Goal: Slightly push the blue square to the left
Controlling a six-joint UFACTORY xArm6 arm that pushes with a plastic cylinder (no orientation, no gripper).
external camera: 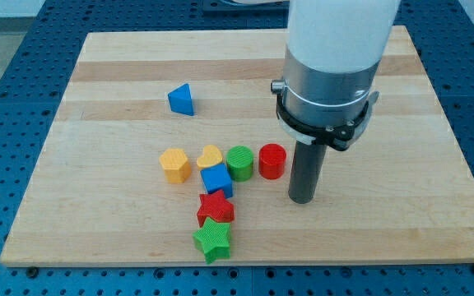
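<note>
While left of my tip [301, 200], eight blocks [216, 178]

Around my wooden board [122, 238] lies a blue surface [6, 74] studded with regular rows of small holes, showing past the board's edges on the view's left, right and bottom. The board itself is pale wood in lengthwise strips, some lighter, some warmer in tone. Soft, even light falls across it, casting only faint shadows.

Tip [301, 199] down on board, right of red cylinder [272, 161], w/ blue square [216, 179] further left beside green cylinder [239, 163].
</note>
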